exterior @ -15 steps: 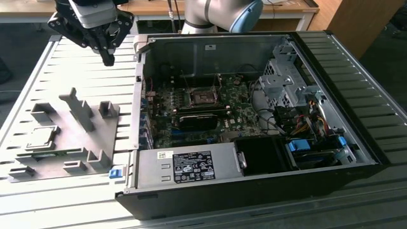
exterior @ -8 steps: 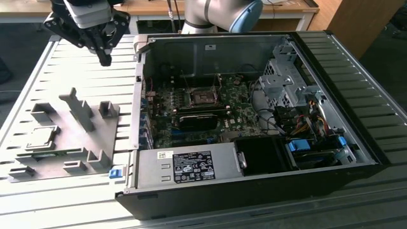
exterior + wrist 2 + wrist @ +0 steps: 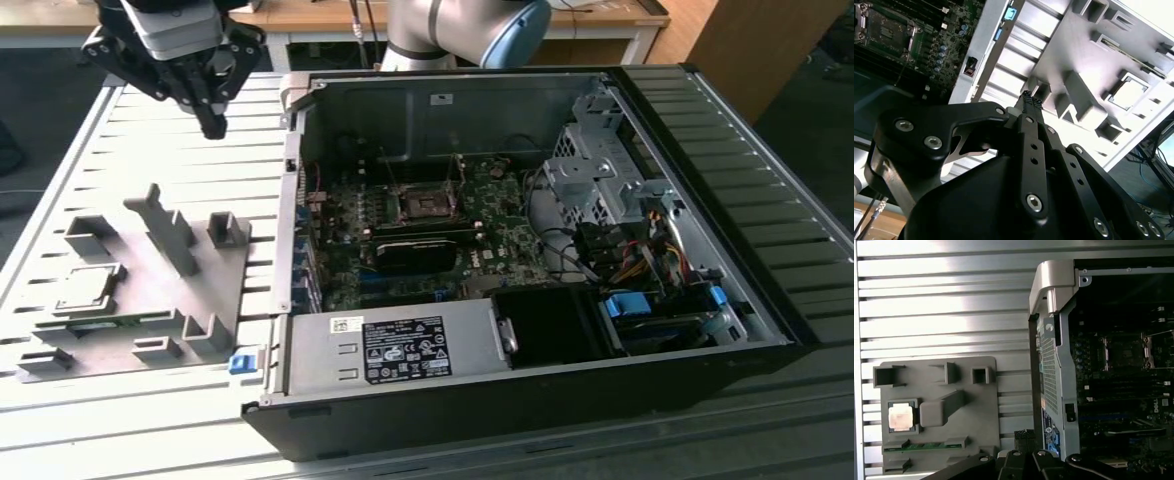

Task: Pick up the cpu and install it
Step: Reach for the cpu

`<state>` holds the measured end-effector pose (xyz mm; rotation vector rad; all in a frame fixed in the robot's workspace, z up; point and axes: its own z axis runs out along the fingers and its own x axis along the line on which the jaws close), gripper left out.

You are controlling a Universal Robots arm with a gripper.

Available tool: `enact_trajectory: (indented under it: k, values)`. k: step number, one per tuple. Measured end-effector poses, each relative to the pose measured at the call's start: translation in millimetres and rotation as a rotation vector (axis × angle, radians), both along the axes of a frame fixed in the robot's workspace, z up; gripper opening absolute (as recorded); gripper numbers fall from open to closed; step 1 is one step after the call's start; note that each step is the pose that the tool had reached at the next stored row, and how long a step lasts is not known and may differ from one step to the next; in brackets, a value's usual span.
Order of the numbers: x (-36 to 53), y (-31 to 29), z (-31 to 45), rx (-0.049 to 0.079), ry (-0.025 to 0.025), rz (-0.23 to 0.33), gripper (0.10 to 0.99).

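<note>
Silver cpu, one, seated in fixture, one claw closed

Black pincer up close, tips seemingly pressed together, poised above the ribbed worktop. Beyond the tips, grey fixture with raised blocks. Cpu lying flat in a square recess there, well apart from the pincer. Off the other way, motherboard socket.
</note>
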<state>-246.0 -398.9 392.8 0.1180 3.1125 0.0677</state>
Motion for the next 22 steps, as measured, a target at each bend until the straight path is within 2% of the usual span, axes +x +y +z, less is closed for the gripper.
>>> enact_trajectory:
  k: [22]
  values:
    - [-18.0,0.0,-0.1,0.0,0.0001,0.0,0.106]
